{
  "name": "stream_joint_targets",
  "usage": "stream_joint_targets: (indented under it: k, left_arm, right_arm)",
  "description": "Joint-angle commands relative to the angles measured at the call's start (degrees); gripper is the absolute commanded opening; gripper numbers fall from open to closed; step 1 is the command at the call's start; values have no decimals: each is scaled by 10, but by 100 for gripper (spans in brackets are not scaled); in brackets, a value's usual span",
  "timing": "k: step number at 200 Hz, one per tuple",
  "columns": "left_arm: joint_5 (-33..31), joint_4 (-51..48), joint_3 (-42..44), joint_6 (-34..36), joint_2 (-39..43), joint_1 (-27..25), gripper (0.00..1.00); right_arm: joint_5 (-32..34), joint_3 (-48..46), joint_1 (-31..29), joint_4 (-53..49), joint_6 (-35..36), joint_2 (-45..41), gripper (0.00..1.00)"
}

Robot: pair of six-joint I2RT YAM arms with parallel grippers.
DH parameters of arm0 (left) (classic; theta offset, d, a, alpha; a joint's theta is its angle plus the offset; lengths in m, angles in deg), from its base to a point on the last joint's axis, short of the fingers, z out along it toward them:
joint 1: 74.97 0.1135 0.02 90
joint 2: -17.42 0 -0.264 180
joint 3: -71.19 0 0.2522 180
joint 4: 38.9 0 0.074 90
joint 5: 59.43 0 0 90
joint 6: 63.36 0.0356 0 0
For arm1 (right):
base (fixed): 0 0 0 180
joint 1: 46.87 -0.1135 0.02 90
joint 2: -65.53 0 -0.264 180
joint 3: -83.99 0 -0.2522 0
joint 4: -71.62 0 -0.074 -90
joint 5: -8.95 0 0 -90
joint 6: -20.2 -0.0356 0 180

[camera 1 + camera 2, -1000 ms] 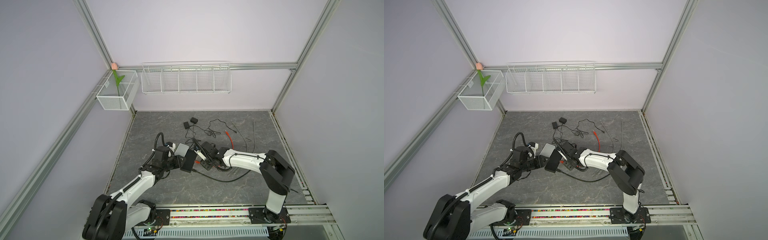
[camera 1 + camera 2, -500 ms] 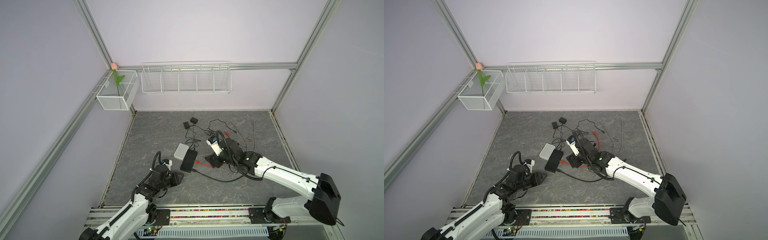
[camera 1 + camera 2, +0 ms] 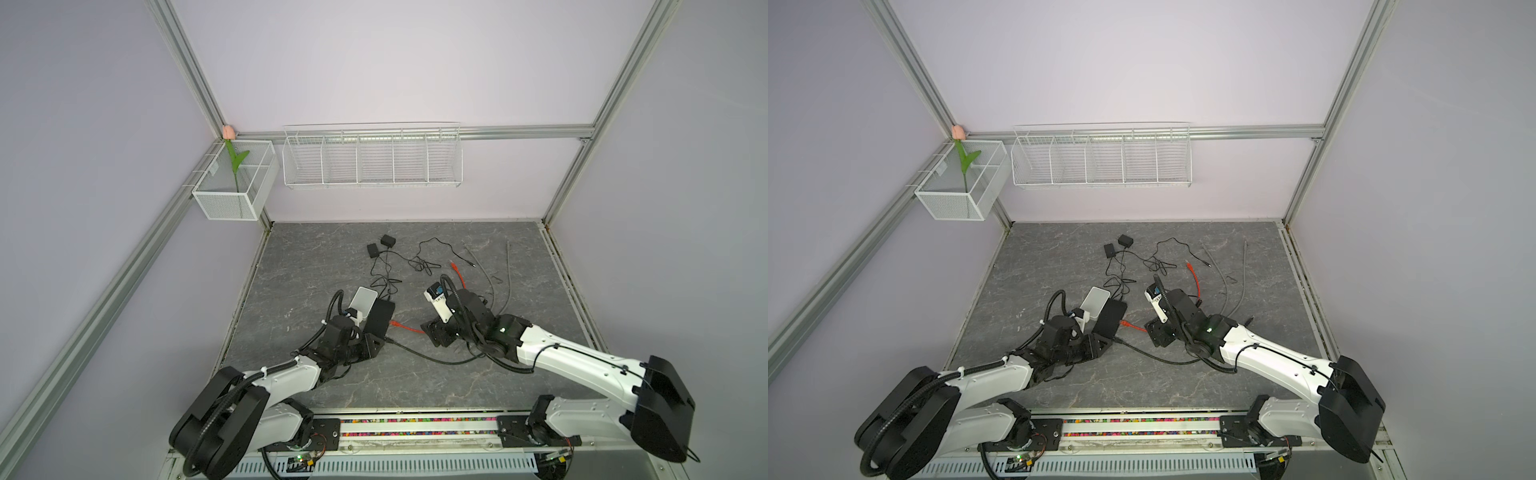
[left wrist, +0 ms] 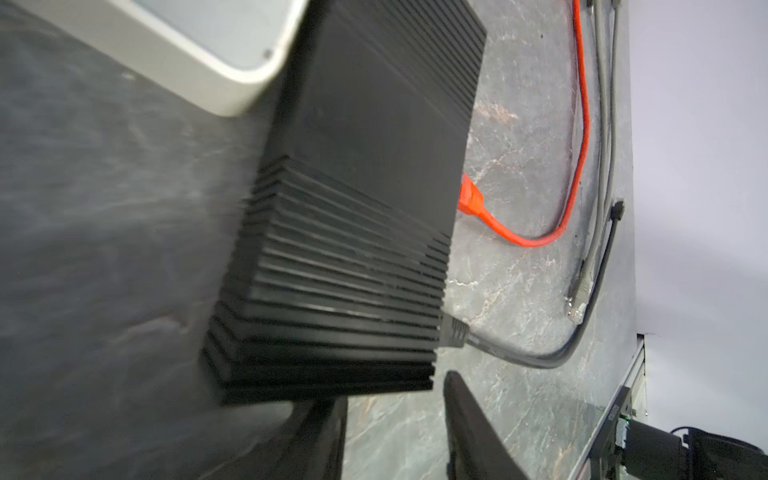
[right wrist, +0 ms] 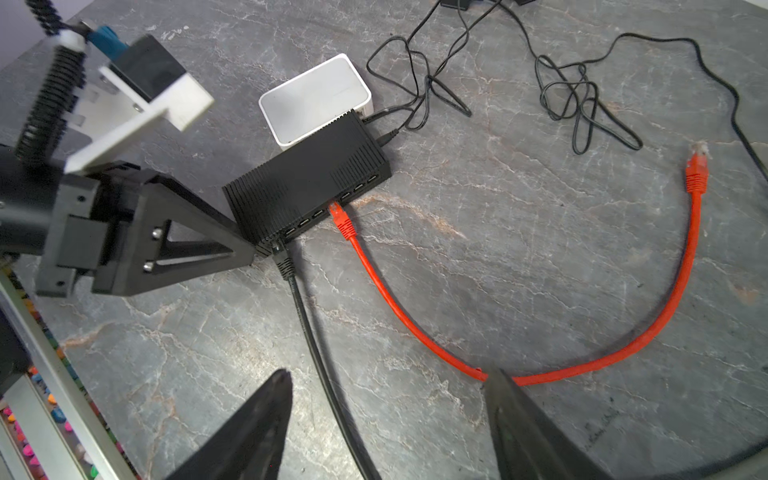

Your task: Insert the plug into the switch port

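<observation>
Two grippers, both holding nothing. Left gripper [image 4: 392, 392]: jaws parted, one finger against the black switch [image 5: 307, 187] end, likely bracing it. Orange plug [image 5: 343, 220] at a middle port, apparently seated. Right gripper [image 5: 388, 374] spread wide above its cable.

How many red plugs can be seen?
2. One red plug sits at the switch front; the other plug lies free on the table.
</observation>
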Motion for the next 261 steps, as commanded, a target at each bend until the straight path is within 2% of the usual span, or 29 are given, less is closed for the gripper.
stream_joint_targets:
  k: [1, 52, 84, 98, 115, 133, 145, 168, 189, 231, 256, 261]
  left_arm:
    - [-4, 65, -18, -14, -49, -9, 38]
    - [-7, 70, -115, 12, -149, -8, 38]
    - [5, 68, -173, 17, -193, 10, 38]
    - [7, 59, -185, 20, -191, 14, 38]
    - [2, 36, -190, 31, -171, 9, 38]
    - [-38, -35, -200, 63, -130, -21, 38]
    - [-68, -88, -212, 87, -104, -44, 38]
    - [-77, -119, -205, 97, -63, -50, 38]
    - [-93, -137, -201, 107, -34, -50, 38]
    - [-92, -146, -206, 117, -21, -50, 39]
    - [-93, -146, -193, 118, -5, -51, 38]
    - [-93, -145, -190, 119, -1, -50, 39]
  right_arm:
    - [26, -16, 4, -1, -15, -17, 76]
    - [56, -36, 18, -17, -19, -52, 76]
    - [116, -30, 41, -80, -64, -63, 79]
    - [134, -29, 62, -116, -96, -69, 79]
    - [149, -35, 95, -155, -158, -90, 86]
    - [124, -61, 143, -166, -217, -122, 95]
    - [102, -75, 182, -170, -241, -134, 96]
    - [34, -99, 272, -174, -288, -132, 91]
    - [-19, -96, 336, -200, -323, -91, 85]
    - [-42, -98, 378, -170, -353, -4, 78]
    - [-14, -92, 386, -172, -374, 20, 71]
    - [-7, -90, 403, -177, -381, 22, 70]
